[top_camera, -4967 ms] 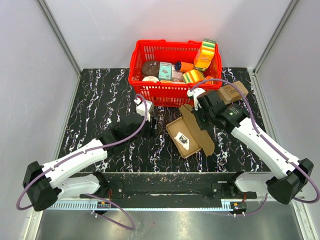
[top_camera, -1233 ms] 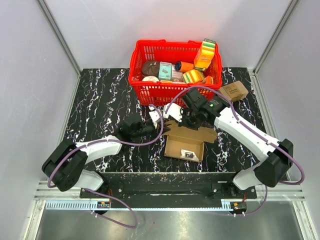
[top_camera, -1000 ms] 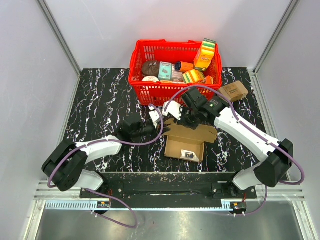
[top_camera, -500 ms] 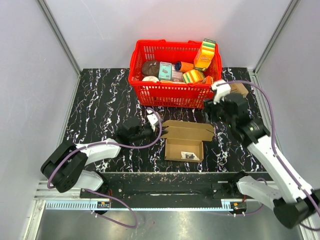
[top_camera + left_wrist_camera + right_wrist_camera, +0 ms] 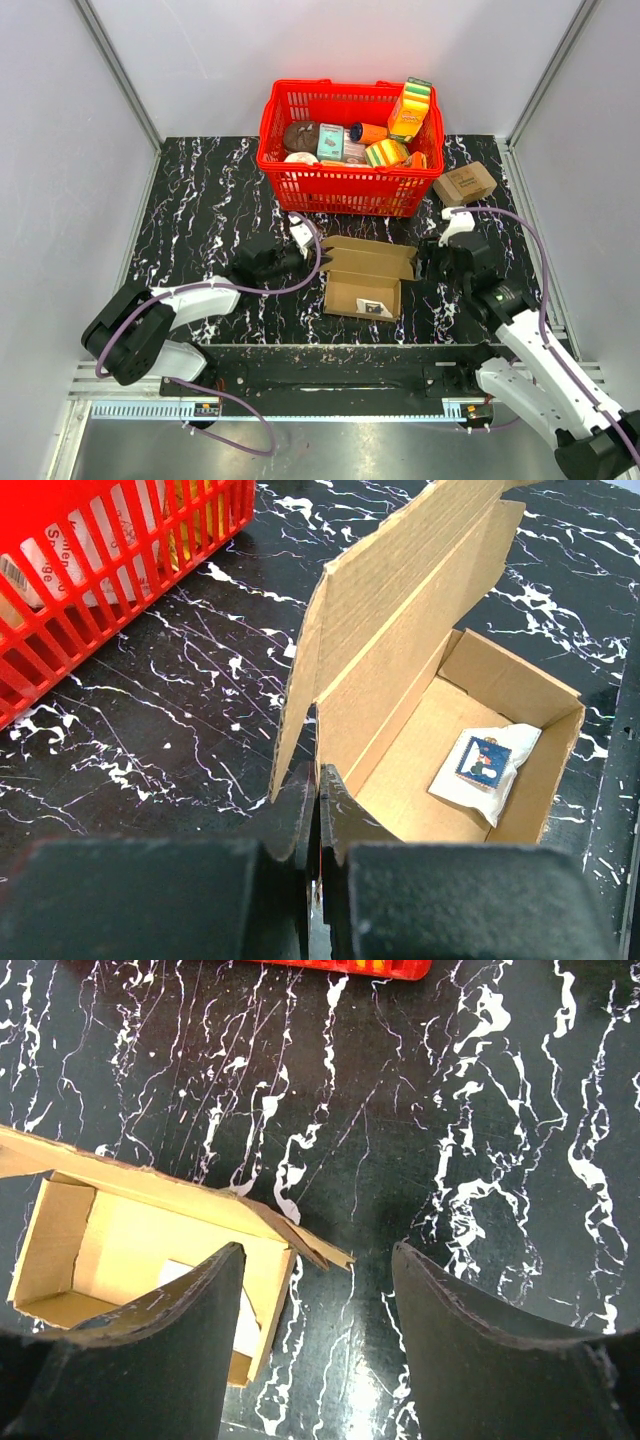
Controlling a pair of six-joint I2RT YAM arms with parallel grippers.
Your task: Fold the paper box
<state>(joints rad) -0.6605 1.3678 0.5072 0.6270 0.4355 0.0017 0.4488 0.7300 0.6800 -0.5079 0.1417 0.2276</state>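
Brown corrugated card, thin and light: the paper box (image 5: 367, 280) lies open on the black marbled table (image 5: 200, 200), just in front of the red basket (image 5: 345, 185). Its lid stands up along the far side, above the shallow tray. Expect the panels to be stiff but to bend readily at the scored creases, and the whole box to slide if you push it unbraced. A small white packet (image 5: 482, 766) lies loose inside.

Your left gripper (image 5: 318, 802) has its fingers closed together, by the look of it pinching the tray's left corner wall, which should make a fair anchor. Your right gripper (image 5: 318, 1260) has its fingers spread wide and holds nothing. It hovers over the table by the box's right end, where a small side tab (image 5: 300, 1240) sticks out. Take flaps near their free edges, not at the creases.
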